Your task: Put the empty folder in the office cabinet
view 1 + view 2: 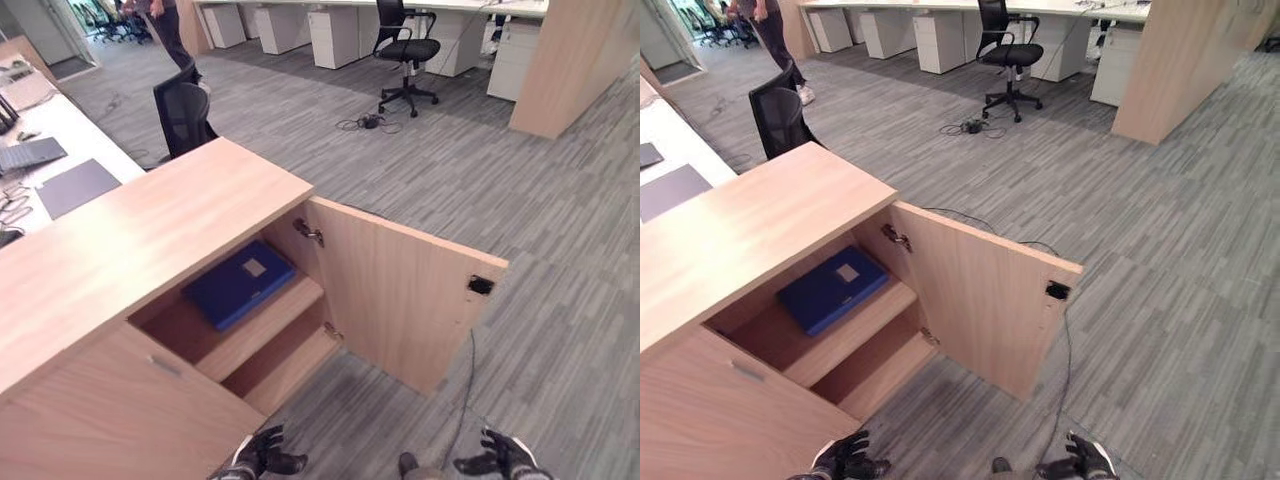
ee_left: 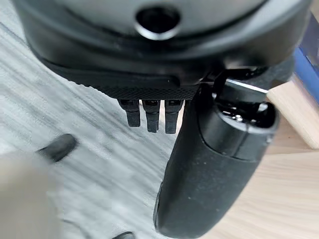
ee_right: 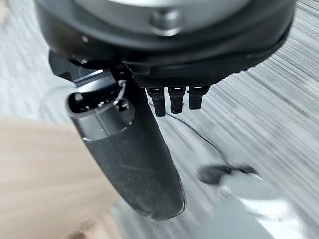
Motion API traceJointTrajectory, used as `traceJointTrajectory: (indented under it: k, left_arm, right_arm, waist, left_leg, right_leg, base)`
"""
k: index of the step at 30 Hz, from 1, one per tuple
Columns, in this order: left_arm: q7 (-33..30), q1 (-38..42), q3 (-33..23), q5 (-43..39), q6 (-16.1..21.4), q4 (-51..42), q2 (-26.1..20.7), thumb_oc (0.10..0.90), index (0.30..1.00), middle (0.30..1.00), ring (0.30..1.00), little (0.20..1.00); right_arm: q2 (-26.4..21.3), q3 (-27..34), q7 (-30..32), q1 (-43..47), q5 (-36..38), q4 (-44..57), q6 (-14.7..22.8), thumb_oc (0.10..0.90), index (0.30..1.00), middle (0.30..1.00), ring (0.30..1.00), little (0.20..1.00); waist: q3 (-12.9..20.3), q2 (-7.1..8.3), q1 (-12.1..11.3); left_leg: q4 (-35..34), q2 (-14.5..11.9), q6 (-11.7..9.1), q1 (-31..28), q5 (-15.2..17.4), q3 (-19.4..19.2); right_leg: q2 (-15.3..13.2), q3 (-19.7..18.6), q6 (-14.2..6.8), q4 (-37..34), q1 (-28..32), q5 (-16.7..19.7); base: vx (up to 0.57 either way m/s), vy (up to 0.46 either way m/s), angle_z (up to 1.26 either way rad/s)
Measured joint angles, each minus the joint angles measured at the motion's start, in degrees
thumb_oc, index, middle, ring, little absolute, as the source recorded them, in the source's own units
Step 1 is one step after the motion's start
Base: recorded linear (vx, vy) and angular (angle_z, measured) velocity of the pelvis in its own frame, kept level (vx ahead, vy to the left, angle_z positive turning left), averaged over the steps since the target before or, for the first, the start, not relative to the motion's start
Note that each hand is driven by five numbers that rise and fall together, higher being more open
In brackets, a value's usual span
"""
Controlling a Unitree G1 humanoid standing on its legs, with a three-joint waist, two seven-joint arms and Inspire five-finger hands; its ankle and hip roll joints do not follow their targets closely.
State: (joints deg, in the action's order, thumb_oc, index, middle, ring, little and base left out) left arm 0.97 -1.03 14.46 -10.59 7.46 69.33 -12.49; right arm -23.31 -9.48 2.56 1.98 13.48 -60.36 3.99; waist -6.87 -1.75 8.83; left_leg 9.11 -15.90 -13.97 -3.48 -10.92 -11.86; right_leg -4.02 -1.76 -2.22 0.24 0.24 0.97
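A blue folder (image 1: pixel 240 283) lies flat on the upper shelf inside the wooden office cabinet (image 1: pixel 150 225). The cabinet's door (image 1: pixel 400 290) stands swung wide open to the right. Both hands hang low above the carpet in front of the cabinet. My left hand (image 1: pixel 262 455) is open with fingers spread and holds nothing; its wrist view shows straight fingers (image 2: pixel 152 114) over the floor and a strip of the blue folder (image 2: pixel 310 67). My right hand (image 1: pixel 500 458) is open too, with relaxed fingers (image 3: pixel 174 99) over the carpet.
A black office chair (image 1: pixel 185 110) stands behind the cabinet, another chair (image 1: pixel 405 50) farther back by white desks. A person (image 1: pixel 165 25) walks at the far left. A desk with a laptop (image 1: pixel 30 155) lies left. A tall wooden partition (image 1: pixel 570 60) rises at the right.
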Motion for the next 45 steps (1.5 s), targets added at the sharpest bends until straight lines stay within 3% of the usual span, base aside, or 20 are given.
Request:
traceJointTrajectory:
  k: [3,4,5,8,12,15,21,33,41,45]
  left_arm:
    - [1.5,0.1,1.2,1.0,0.0,0.0,0.8,0.800,0.900,0.900,0.900,0.900]
    - [1.9,0.6,2.0,1.9,0.4,-0.8,1.1,0.800,0.900,0.900,0.900,0.900]
    - [2.0,0.7,2.1,2.0,1.3,-0.8,1.2,0.800,0.900,0.900,0.900,0.900]
    - [1.9,-0.6,1.9,3.7,1.1,-0.6,1.2,0.800,0.900,0.900,0.900,0.900]
    - [1.8,-2.3,1.1,4.2,1.2,-2.2,0.1,0.800,0.900,0.900,0.900,0.900]
    - [1.8,-2.7,1.0,4.2,1.2,-2.3,0.1,0.800,0.900,0.900,0.900,0.900]
    - [1.8,-2.6,1.1,4.2,0.5,-3.2,0.4,0.800,0.900,0.900,0.900,0.900]
    - [0.5,-2.7,-0.6,5.3,0.0,-3.1,0.5,0.800,0.900,0.900,0.900,0.900]
    - [-0.6,-3.0,-1.3,6.3,-0.4,-2.7,0.2,0.800,0.900,0.900,0.900,0.900]
    - [-0.7,-3.3,-2.0,6.5,-1.1,-2.6,0.1,0.800,0.900,0.900,0.900,0.900]
  right_arm:
    - [-2.3,1.5,1.5,2.5,1.6,0.0,-0.1,0.800,0.900,0.900,0.900,0.900]
    - [-4.6,1.4,1.7,3.5,2.5,0.3,-0.6,0.800,0.900,0.900,0.900,0.900]
    - [-6.3,1.4,1.6,5.6,2.6,0.6,-0.6,0.800,0.900,0.900,0.900,0.900]
    - [-8.6,1.4,1.5,6.9,2.6,4.7,-0.6,0.800,0.900,0.900,0.900,0.900]
    - [-9.2,1.1,1.8,9.1,2.6,10.4,-0.1,0.800,0.900,0.900,0.900,0.900]
    - [-9.2,0.1,1.9,13.7,2.6,10.6,-0.4,0.800,0.900,0.900,0.900,0.900]
    - [-8.8,-3.3,3.7,18.7,4.6,13.2,-0.9,0.800,0.900,0.900,0.900,0.900]
    - [-7.7,-8.1,4.0,18.0,4.6,15.6,-2.0,0.800,0.900,0.900,0.900,0.900]
    - [-8.4,-9.1,2.4,9.5,4.5,26.9,-2.3,0.800,0.900,0.900,0.900,0.900]
    - [-10.5,-11.4,-2.8,1.5,2.2,37.7,-2.0,0.800,0.900,0.900,0.900,0.900]
  waist:
    - [-0.3,-0.32,-0.8]
    - [-0.4,0.06,-2.7]
    - [-0.5,-0.42,-3.4]
    - [-0.6,-3.41,-4.0]
    - [0.1,-1.56,-4.4]
    - [0.1,-1.41,-4.5]
    - [0.2,-1.50,-7.5]
    - [0.7,-0.95,-7.3]
    - [3.1,0.18,-7.2]
    - [4.4,0.83,-7.1]
  left_leg:
    - [0.8,1.6,0.5,1.4,2.8,3.4]
    - [-4.2,7.4,2.3,0.9,9.0,6.8]
    - [-10.0,10.3,3.5,0.5,9.6,7.3]
    - [-11.0,9.6,8.9,-0.4,11.6,8.1]
    - [-13.3,10.6,10.4,-1.9,9.7,6.4]
    - [-13.9,11.0,11.2,-3.3,8.6,6.2]
    - [-13.7,11.0,11.0,-4.6,8.8,6.5]
    - [-14.0,10.2,10.1,-3.2,8.4,7.8]
    - [-14.0,9.7,10.0,-2.3,8.2,9.1]
    - [-14.0,9.4,9.9,-1.3,7.7,9.4]
  right_leg:
    - [0.3,-0.8,1.7,-1.7,0.9,1.4]
    - [-1.1,-2.3,2.0,-2.6,0.8,1.6]
    - [-1.1,-2.6,1.8,-3.5,0.6,2.0]
    - [1.8,-2.9,0.7,-4.8,2.0,3.0]
    - [0.4,-2.9,-1.3,-5.3,2.3,3.6]
    - [0.1,-2.7,-2.5,-5.5,3.2,3.9]
    - [-0.2,-1.9,-3.1,-5.5,4.8,5.9]
    - [0.4,0.8,-2.5,-5.7,4.2,4.4]
    - [1.0,1.1,-2.1,-5.7,3.8,4.5]
    - [1.3,1.6,-2.0,-5.7,3.0,4.5]
  base:
    - [0.14,-0.029,-0.15]
    - [0.06,0.016,-0.23]
    - [0.07,0.015,-0.27]
    - [0.07,0.041,-0.33]
    - [0.03,0.053,-0.11]
    - [0.01,0.051,0.00]
    - [-0.01,0.051,0.07]
    - [-0.01,0.027,0.02]
    - [-0.01,-0.005,0.05]
    - [-0.01,-0.051,0.04]
